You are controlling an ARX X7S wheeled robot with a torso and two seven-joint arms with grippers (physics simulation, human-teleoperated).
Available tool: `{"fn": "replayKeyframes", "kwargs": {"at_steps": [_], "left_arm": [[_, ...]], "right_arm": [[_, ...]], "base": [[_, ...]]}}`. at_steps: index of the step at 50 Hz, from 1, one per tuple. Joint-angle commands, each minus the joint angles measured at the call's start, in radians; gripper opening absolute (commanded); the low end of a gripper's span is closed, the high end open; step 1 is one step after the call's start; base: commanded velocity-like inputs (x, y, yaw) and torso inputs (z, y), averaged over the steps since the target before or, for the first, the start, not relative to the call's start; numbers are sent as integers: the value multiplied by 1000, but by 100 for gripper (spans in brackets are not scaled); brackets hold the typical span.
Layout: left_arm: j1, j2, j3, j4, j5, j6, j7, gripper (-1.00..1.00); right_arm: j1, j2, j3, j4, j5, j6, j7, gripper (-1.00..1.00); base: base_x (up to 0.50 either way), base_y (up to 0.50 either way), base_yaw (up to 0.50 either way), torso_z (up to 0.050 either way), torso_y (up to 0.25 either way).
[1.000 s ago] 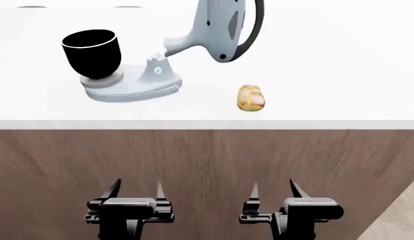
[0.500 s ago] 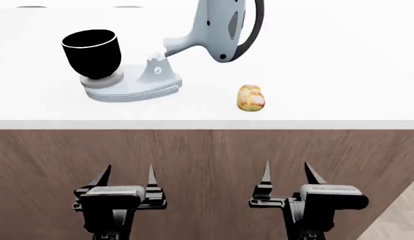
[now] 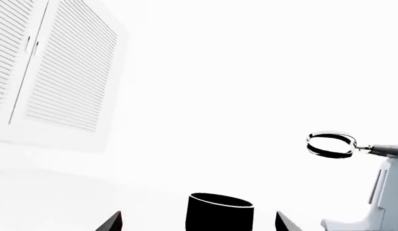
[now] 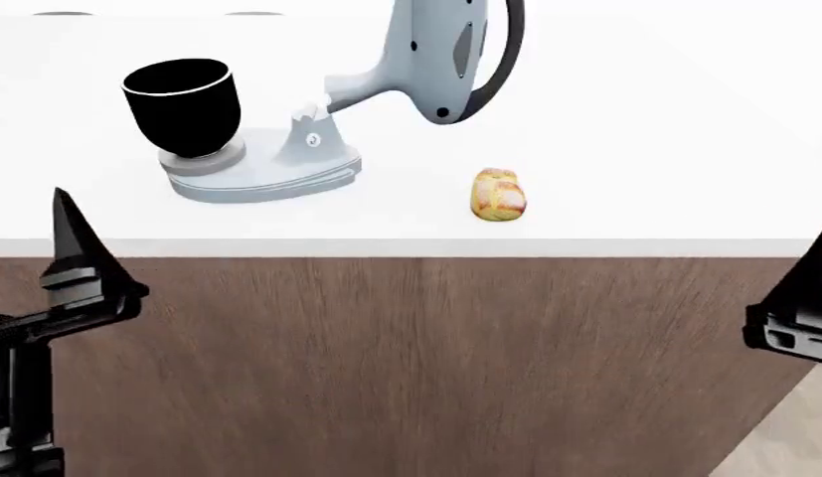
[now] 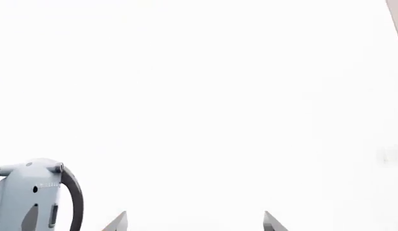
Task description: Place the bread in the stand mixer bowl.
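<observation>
Both grippers open and empty: left gripper (image 3: 197, 222), right gripper (image 5: 194, 221). Bread (image 4: 498, 194) sits near the counter edge; a clumsy approach could knock it off, missing the bowl (image 4: 183, 107).

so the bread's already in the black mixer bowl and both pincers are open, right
Not quite: the head view shows the bread lying on the white counter, apart from the black mixer bowl. Both pincers, left and right, are indeed open.

Left pincer (image 4: 69, 260) raised at far left, right pincer (image 4: 798, 310) at far right, both spread wide, empty.
</observation>
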Motion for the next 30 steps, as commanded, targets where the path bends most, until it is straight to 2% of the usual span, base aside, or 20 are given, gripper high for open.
{"fn": "replayKeyframes", "kwargs": {"at_steps": [1,8,9,11,12,18,19,21,22,24,30], "left_arm": [[-7,-29,-81,96,-55,-43,-38,100],[7,-28,-82,98,-56,-32,-39,100],[-18,-47,-88,124,-78,-82,-60,100],[-22,-50,-87,127,-83,-91,-65,100],[1,-34,-78,106,-62,-46,-48,100],[15,-31,-66,92,-47,-20,-38,100],[-11,-50,-73,117,-70,-72,-59,100],[11,-37,-64,98,-49,-29,-43,100],[-18,-58,-71,124,-75,-85,-65,100],[14,-38,-61,96,-47,-22,-43,100],[15,-43,-63,98,-49,-22,-46,100]], "right_arm": [[-117,171,23,-83,92,-116,149,100],[-132,178,0,-79,70,-130,152,100],[-133,179,-3,-78,68,-132,152,100],[-133,182,-15,-75,58,-130,153,100],[-134,185,-17,-76,56,-129,155,100],[-146,193,-25,-73,49,-141,155,100],[-147,192,-28,-70,44,-145,154,100],[-149,194,-30,-69,44,-146,156,100],[-149,197,-29,-71,45,-147,158,100],[-150,201,-30,-74,44,-148,161,100],[-146,217,-39,-78,46,-144,176,100]], "base": [[0,500,0,0,0],[0,500,0,0,0],[0,500,0,0,0],[0,500,0,0,0],[0,500,0,0,0],[0,500,0,0,0],[0,500,0,0,0],[0,500,0,0,0],[0,500,0,0,0],[0,500,0,0,0],[0,500,0,0,0]]}}
